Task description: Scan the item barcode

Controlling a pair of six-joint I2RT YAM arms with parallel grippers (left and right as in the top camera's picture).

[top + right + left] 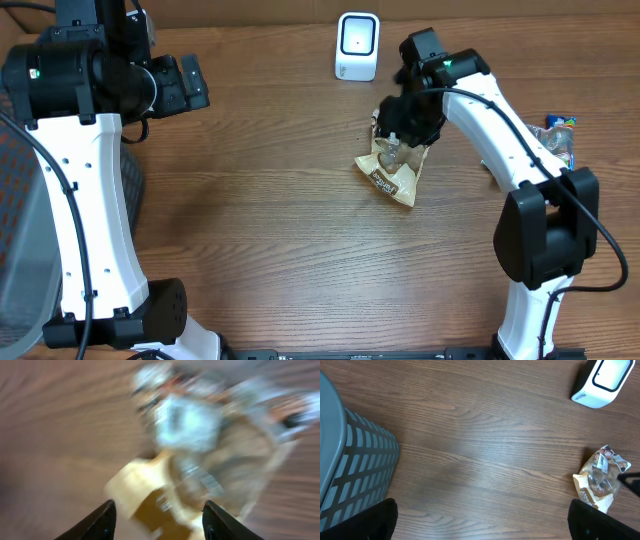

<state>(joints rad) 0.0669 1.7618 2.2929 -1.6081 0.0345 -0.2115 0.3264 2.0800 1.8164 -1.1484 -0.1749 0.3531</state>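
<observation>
The snack bag (392, 172) is tan (clear window), the scanner (357, 46) white, the table (280, 230) brown wood-grain, the basket (360, 460) grey.

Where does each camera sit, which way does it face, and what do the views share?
Overhead: fixed above the table, looking straight down; shows the left arm, right arm, scanner and snack bag.
Left wrist: on the left arm, looking down across the wood toward scanner and snack bag, mesh basket at left; left claw tips in the bottom corners.
Right wrist: on the right arm, close above the snack bag, blurred; right claw tips at the bottom edge.
Shared: snack bag in all three; scanner in overhead and left wrist.
</observation>
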